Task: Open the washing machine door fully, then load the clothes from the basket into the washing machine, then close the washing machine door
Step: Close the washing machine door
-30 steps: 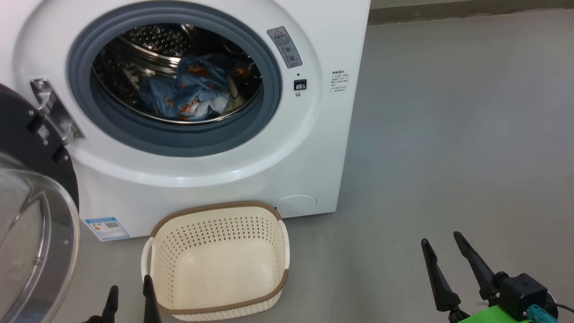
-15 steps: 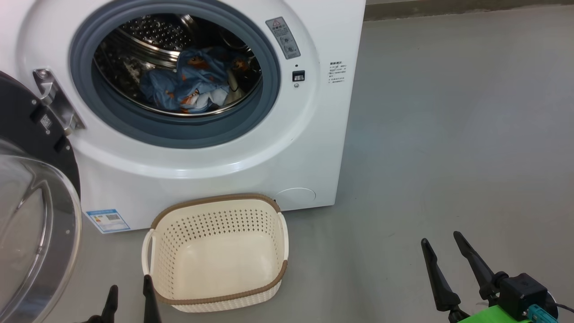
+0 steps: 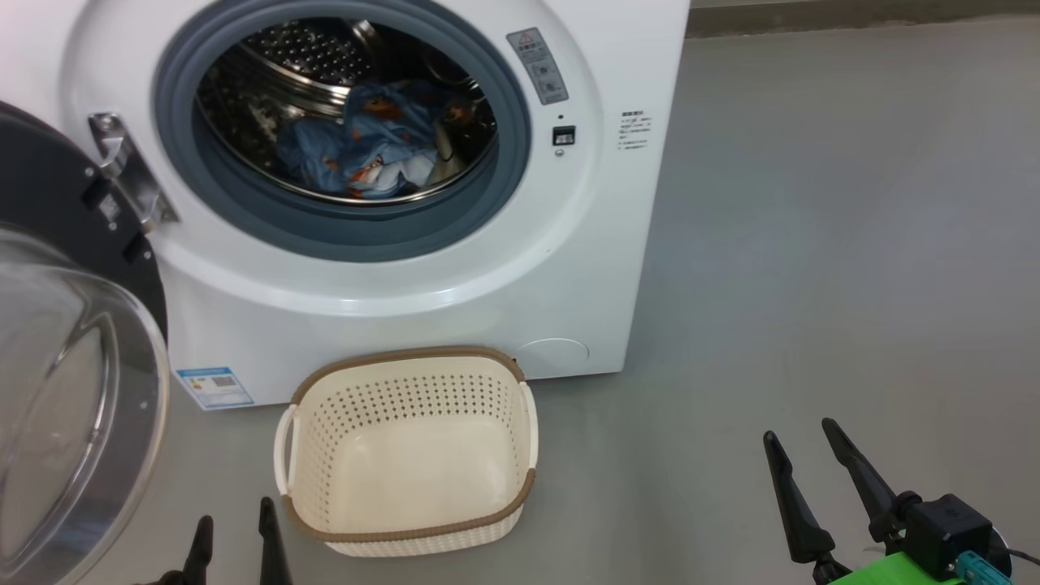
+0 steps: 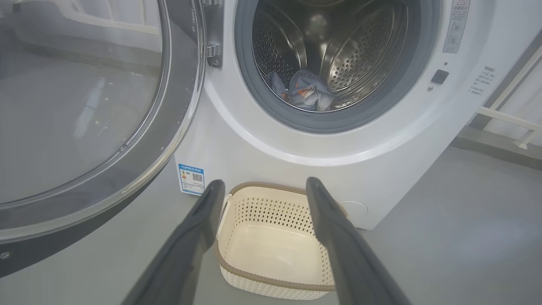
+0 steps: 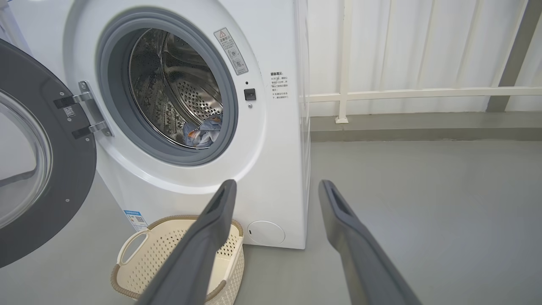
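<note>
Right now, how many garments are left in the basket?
0. The basket shows a bare bottom. The clothes lie heaped inside the washing machine; none shows on the floor.

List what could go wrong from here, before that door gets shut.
1. The clothes lie low in the drum, close behind the gasket. A fold over the lip could get pinched when the washing machine door swings shut.
2. The basket stands empty on the floor beside the left gripper. An arm reaching for the door might knock it.
3. The door's black rim is glossy and curved, so open fingers pushing it may slip.
</note>
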{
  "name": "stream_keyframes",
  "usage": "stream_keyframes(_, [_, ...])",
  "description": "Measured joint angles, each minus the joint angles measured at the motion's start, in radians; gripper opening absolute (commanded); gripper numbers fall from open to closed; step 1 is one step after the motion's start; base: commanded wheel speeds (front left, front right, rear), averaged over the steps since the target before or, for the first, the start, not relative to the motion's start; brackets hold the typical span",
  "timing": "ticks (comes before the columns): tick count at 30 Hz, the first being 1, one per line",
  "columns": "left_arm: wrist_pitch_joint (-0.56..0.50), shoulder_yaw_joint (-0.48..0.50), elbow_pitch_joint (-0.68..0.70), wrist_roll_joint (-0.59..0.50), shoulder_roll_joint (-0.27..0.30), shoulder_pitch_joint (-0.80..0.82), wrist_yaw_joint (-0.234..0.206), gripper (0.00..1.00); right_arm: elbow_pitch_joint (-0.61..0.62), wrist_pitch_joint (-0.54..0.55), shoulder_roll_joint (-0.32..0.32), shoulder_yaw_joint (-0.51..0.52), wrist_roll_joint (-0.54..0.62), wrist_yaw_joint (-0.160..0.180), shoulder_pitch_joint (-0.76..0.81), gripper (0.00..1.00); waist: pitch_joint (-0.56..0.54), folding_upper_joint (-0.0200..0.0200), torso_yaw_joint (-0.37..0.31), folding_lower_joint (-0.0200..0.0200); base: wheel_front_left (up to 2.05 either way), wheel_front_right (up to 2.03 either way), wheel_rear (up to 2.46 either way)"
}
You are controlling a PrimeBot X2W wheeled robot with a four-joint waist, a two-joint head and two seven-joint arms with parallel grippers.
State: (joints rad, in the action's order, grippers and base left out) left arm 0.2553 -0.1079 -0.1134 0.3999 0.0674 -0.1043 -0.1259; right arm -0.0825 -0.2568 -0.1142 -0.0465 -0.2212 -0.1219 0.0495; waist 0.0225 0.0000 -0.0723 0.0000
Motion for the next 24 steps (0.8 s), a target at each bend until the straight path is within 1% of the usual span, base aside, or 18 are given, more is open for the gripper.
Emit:
stream_keyframes(6, [0.0,0.008,0.004,-0.002,0.0,0.0,0.0,1.0,0.001,0.0,-0.002,-0.003,0.0,0.0,-0.003,1.0,0.002,0.0,0.037,0.0,0.0,0.0,0.0])
stream_keyframes(12, [0.0,0.016,0.006,-0.008,-0.001,0.0,0.0,1.0,0.001,0.0,-0.009,-0.008,0.0,0.0,-0.01,1.0,0.004,0.0,0.088,0.0,0.0,0.0,0.0])
stream_keyframes(24, [0.0,0.02,0.013,-0.008,-0.012,-0.001,-0.002,1.0,-0.003,0.0,-0.015,-0.031,0.0,0.0,-0.01,1.0,-0.008,0.0,0.232,0.0,0.0,0.0,0.0])
